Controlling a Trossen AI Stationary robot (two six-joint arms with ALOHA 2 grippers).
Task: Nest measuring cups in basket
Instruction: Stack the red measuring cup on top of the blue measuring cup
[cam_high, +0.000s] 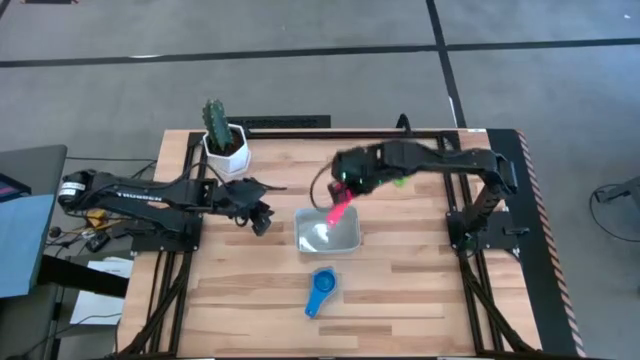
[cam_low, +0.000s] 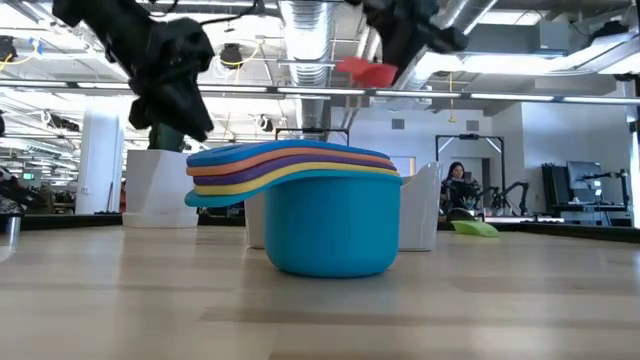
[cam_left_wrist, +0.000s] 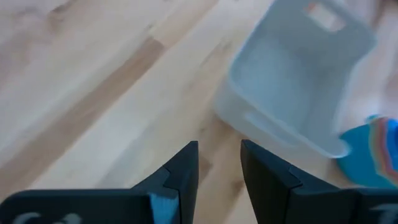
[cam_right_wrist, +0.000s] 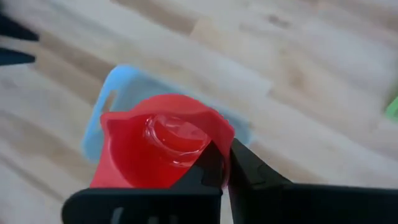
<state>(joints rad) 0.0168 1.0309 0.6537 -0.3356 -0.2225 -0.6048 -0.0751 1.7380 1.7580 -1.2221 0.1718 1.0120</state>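
Observation:
My right gripper (cam_high: 346, 192) is shut on the pink-red measuring cup (cam_high: 338, 210), held in the air over the clear basket (cam_high: 328, 234). In the right wrist view the cup (cam_right_wrist: 158, 149) shows its hollow, with the basket (cam_right_wrist: 115, 93) below it. A stack of nested cups (cam_high: 321, 291) with a blue bowl stands on its base on the table near the front; in the low view the stack (cam_low: 330, 225) shows several coloured handles. A green cup (cam_high: 401, 181) lies behind the right arm. My left gripper (cam_high: 262, 216) is open and empty, left of the basket. My right gripper pinches the pink-red cup's wall at the rim (cam_right_wrist: 219, 142), one finger (cam_right_wrist: 210, 167) inside the hollow and one outside. The fingers come slanting down from the table's right. The cup is lifted clear above the basket (cam_low: 366, 71), tilted.
A white hexagonal pot with a cactus (cam_high: 226, 146) stands at the far left of the table, behind my left arm. The green cup also shows in the low view (cam_low: 475, 228). Bare wood lies left and right of the stack.

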